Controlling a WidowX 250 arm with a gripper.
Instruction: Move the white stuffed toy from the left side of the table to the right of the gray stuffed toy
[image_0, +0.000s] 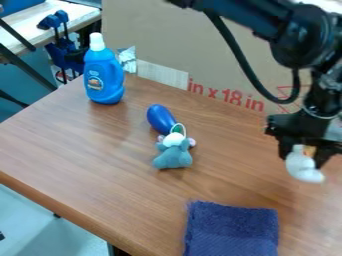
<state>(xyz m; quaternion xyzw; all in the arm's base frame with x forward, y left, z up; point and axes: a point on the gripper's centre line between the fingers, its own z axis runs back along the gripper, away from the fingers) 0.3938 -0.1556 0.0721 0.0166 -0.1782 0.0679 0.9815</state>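
While the black two-finger claw (305, 154) hangs at the right of the frame, closed on a small, smooth white toy with an orange-yellow patch (304, 168), the toy's long axis slants down and rightward, its bulbous end below the fingertips. Across the brown wood-grain counter (87, 165), well to its left, sits a grey-blue plush toy (175, 156); a folded navy cloth (232, 231) lies lower right of the plush.

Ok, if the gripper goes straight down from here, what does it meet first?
Probably the table, with the white thing in the gripper touching first; the cloth looks off that line, though height and depth are unclear.
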